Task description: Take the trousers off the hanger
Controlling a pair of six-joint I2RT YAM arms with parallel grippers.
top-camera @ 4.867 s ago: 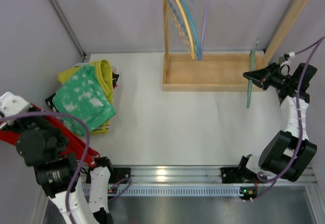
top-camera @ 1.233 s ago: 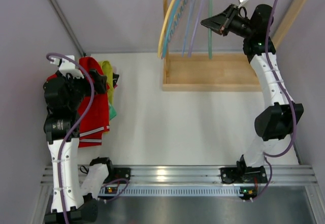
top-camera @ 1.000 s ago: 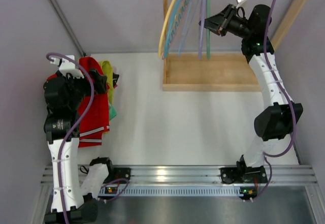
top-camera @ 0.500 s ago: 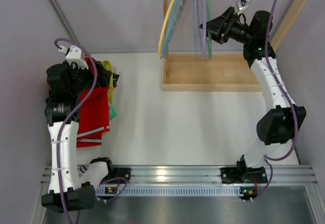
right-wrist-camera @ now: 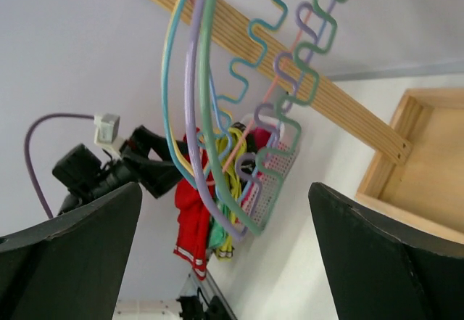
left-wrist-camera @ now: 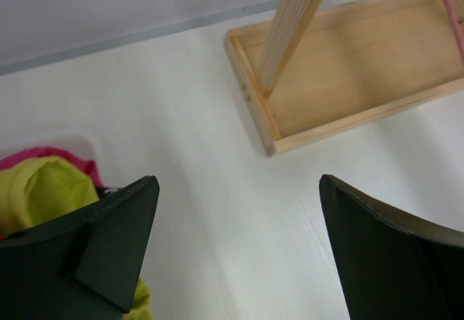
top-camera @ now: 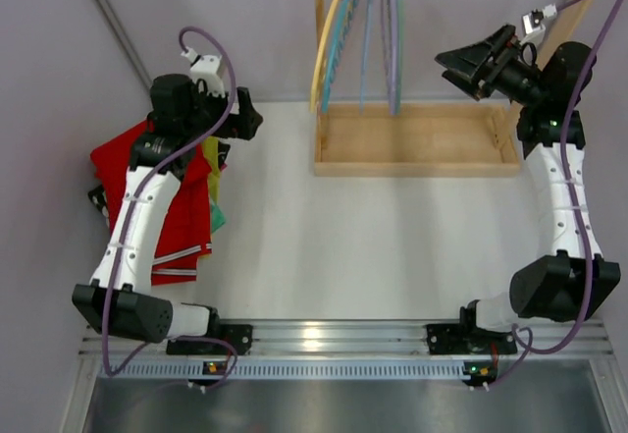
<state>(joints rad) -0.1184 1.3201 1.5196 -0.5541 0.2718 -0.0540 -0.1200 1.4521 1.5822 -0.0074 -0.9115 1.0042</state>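
Jaws stand spread wide and empty on both arms; the left gripper [left-wrist-camera: 238, 182] hangs over the white table [top-camera: 343, 237] just beside the trousers [top-camera: 177, 222], and the right gripper [top-camera: 469, 58] faces the hangers [top-camera: 365, 21]. Nearest, the trousers lie heaped at the left: red on top, mustard-yellow at the far edge, a green sliver beneath; farther back, the hangers on the wooden rack [top-camera: 417, 140] look bare, though their tops are cropped. Removal seems finished; draw each arm back high, clear of cloth and hooks.

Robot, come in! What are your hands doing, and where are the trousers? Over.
Left hand open, empty. Right hand open, empty, by the bare hangers. Trousers piled at the left, red on top. Left arm crosses over the pile.
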